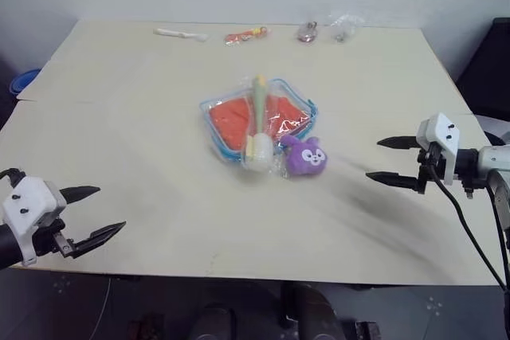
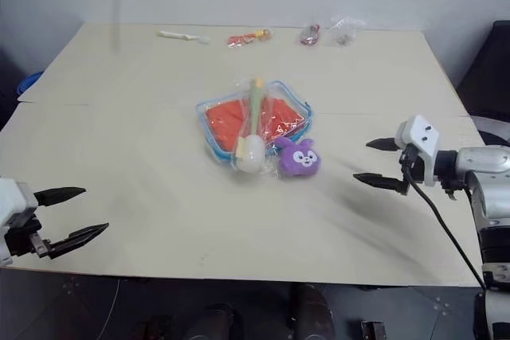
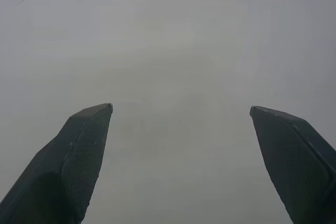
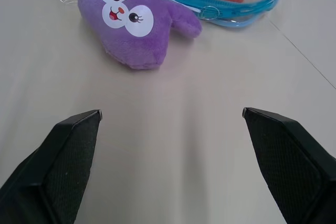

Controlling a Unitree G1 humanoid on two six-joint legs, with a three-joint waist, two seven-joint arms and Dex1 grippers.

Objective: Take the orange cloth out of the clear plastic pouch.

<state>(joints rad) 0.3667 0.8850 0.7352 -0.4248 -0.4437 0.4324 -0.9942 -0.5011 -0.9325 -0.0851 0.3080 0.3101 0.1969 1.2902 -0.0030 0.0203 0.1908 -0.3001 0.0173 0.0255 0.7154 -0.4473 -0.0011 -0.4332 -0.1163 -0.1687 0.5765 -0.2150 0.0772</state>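
Orange cloth (image 1: pixel 239 119) inside pouch (image 1: pixel 256 120); both tools (image 1: pixel 89 212) (image 1: pixel 396 162) hover wide apart.

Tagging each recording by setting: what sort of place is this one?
Probably a lab or test room set up for manipulation trials: a plain light wooden table against a bare wall, with small props laid out on it, such as a clear plastic pouch holding an orange cloth and a purple plush bunny.

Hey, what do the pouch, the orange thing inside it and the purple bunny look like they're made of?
Clear pouch: glossy see-through plastic, judging by glare and wrinkles, with light blue trim. Orange cloth: soft matte fabric, seemingly folded. Purple bunny: fuzzy plush with stitched-looking face.
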